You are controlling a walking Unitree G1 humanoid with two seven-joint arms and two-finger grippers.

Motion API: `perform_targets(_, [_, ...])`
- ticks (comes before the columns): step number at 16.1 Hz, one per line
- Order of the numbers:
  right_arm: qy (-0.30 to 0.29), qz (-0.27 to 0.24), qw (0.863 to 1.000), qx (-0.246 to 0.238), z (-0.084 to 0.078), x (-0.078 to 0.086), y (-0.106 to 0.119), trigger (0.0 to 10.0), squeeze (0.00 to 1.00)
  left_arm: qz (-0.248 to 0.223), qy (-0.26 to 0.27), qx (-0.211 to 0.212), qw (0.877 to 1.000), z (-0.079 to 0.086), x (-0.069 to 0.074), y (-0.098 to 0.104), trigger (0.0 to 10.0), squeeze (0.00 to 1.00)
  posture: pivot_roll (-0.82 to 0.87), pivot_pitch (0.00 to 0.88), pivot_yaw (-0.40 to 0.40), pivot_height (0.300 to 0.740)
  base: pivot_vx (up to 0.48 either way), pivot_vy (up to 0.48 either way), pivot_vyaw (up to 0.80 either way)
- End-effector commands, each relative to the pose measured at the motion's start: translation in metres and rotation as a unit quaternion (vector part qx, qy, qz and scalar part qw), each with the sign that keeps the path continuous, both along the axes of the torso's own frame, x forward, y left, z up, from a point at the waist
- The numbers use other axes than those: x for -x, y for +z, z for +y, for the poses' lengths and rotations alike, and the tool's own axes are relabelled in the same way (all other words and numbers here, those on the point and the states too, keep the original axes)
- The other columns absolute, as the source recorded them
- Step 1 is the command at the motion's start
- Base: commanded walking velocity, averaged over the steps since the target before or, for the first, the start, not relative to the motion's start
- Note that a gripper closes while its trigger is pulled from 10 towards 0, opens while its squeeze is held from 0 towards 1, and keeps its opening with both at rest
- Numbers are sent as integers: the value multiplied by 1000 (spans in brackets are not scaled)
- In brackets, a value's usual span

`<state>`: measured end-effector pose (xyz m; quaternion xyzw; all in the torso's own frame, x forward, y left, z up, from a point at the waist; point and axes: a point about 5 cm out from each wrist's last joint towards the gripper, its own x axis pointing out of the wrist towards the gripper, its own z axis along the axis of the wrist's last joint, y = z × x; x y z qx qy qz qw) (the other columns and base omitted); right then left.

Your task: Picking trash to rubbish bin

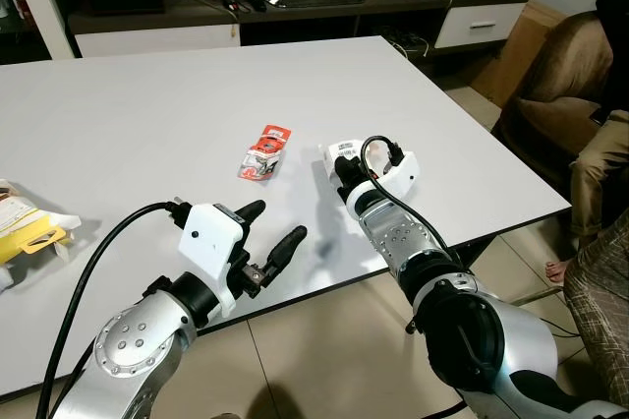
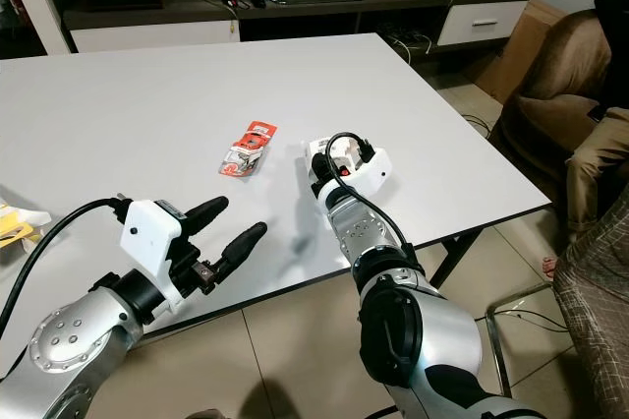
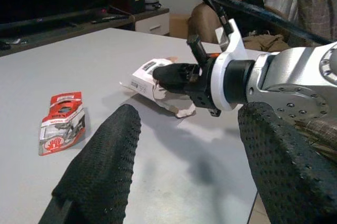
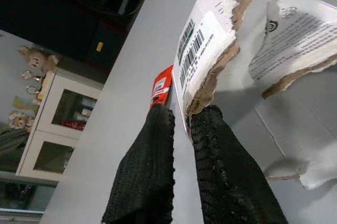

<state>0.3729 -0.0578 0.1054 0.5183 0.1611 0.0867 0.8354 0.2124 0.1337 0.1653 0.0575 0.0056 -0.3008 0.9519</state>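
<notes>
A torn white cardboard package [image 4: 210,45] with a barcode lies on the white table [image 1: 147,114] right of centre, also seen as the package [image 1: 339,150]. My right gripper [image 4: 181,116] is shut on its ragged brown edge, the fingers pinching the flap. A small red blister-pack wrapper [image 1: 267,151] lies flat just left of the package, apart from both grippers. My left gripper [image 1: 277,220] hovers open over the table's near edge, with nothing between its fingers, pointing toward the right wrist and the package [image 3: 152,77].
A yellow and white bag [image 1: 25,227] lies at the table's left edge. A dark TV cabinet [image 1: 295,6] runs along the back. A brown armchair [image 1: 560,55] and a seated person's leg [image 1: 600,158] stand right of the table.
</notes>
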Motion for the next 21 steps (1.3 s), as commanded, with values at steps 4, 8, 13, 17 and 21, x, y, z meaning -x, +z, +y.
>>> perform_targets(4, [14,-32,999,12,9,-2,10,0,0,-2,-1,-11,1000,-1,-2,-2,10000,0,213,0,-101,740,0,0,0])
perform_targets(8, [11,-118,991,53,6,-2,18,0,0,-12,12,-14,1000,-2,-8,-3,10000,0,215,0,-109,740,0,0,0])
perform_targets(13, [20,-214,970,114,0,8,17,0,0,-21,29,-25,999,4,-15,-4,10000,0,206,0,-99,740,0,0,0])
perform_targets(17, [3,-306,929,209,-11,27,24,0,0,-31,47,-30,998,7,-23,-4,10000,0,182,0,-70,740,0,0,0])
perform_targets(21, [-6,-396,862,316,-27,51,37,0,0,-50,105,-36,993,18,-33,-4,10000,0,148,0,-54,740,0,0,0])
